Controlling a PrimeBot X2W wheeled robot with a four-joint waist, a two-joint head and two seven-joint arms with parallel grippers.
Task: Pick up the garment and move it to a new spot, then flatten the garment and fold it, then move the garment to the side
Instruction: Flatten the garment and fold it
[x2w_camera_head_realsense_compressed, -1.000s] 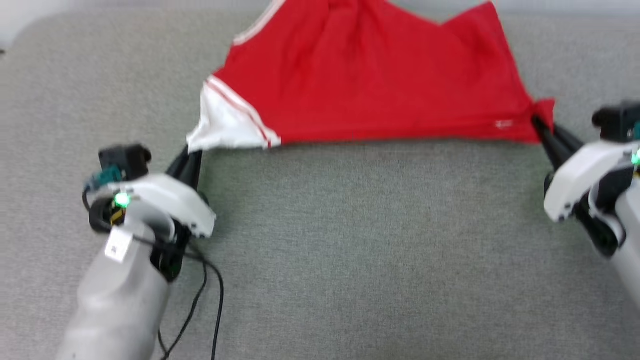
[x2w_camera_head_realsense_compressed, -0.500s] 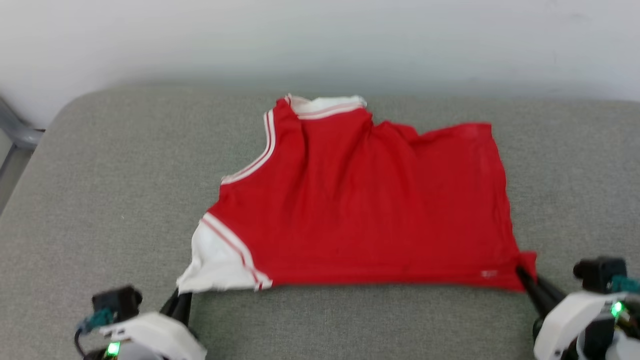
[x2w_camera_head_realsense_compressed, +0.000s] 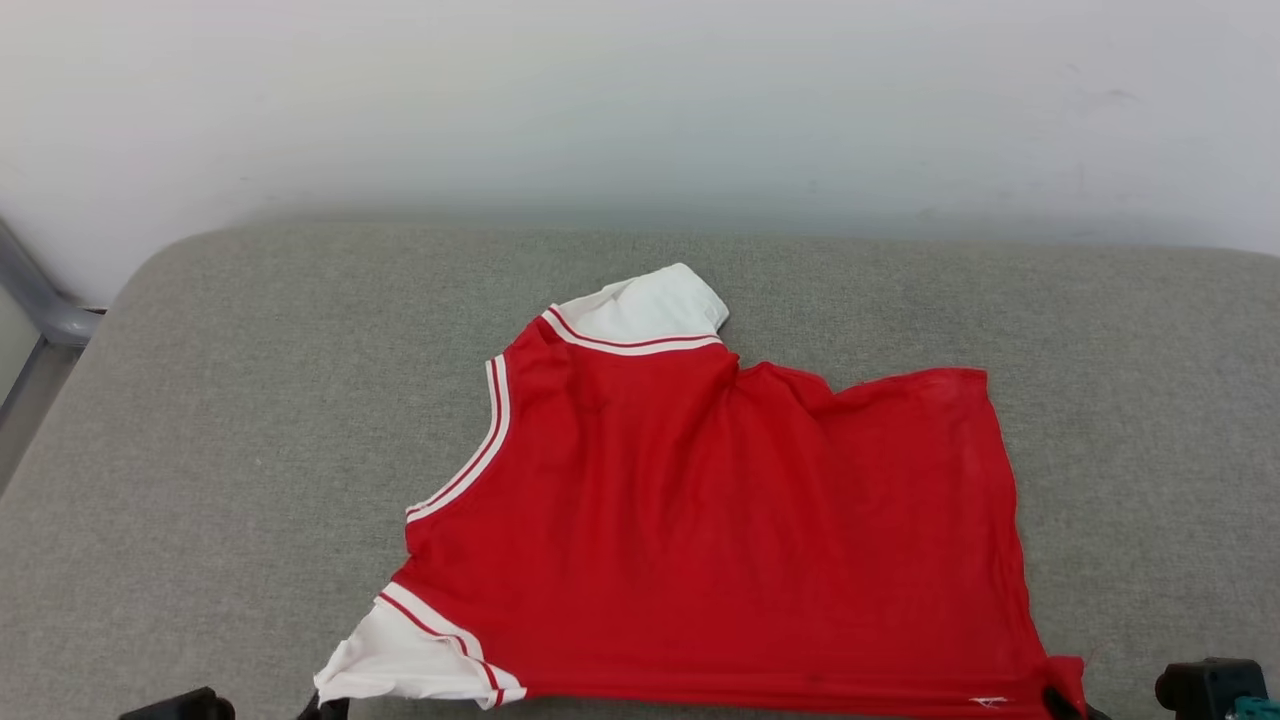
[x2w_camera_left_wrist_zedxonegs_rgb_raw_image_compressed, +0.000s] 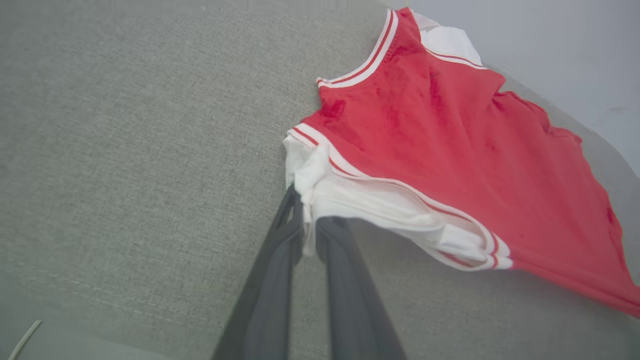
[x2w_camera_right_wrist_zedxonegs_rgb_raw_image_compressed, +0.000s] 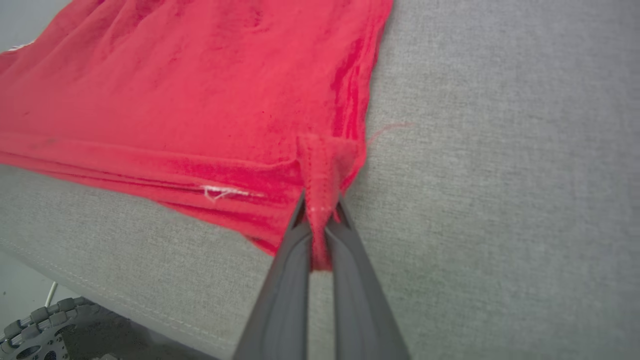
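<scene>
The garment (x2w_camera_head_realsense_compressed: 720, 540), a red jersey with white sleeves and striped trim, lies spread on the grey cushion (x2w_camera_head_realsense_compressed: 250, 400). In the left wrist view my left gripper (x2w_camera_left_wrist_zedxonegs_rgb_raw_image_compressed: 307, 220) is shut on the bunched white sleeve of the garment (x2w_camera_left_wrist_zedxonegs_rgb_raw_image_compressed: 450, 145). My right gripper (x2w_camera_right_wrist_zedxonegs_rgb_raw_image_compressed: 320, 210) pinches the red hem corner of the garment (x2w_camera_right_wrist_zedxonegs_rgb_raw_image_compressed: 200, 85) between its dark fingers. In the head view the near edge of the jersey sits at the bottom of the picture, with the dark fingertips of both grippers just showing at its two near corners.
A pale wall (x2w_camera_head_realsense_compressed: 640, 100) rises behind the cushion. The cushion's front edge and a wheel of the robot's base (x2w_camera_right_wrist_zedxonegs_rgb_raw_image_compressed: 45, 330) show in the right wrist view. A grey metal frame (x2w_camera_head_realsense_compressed: 40, 300) stands at the far left.
The head camera has tilted up, so the jersey and both grippers have slid down the picture and the wall has come into view. Both grips on the garment hold unchanged.
</scene>
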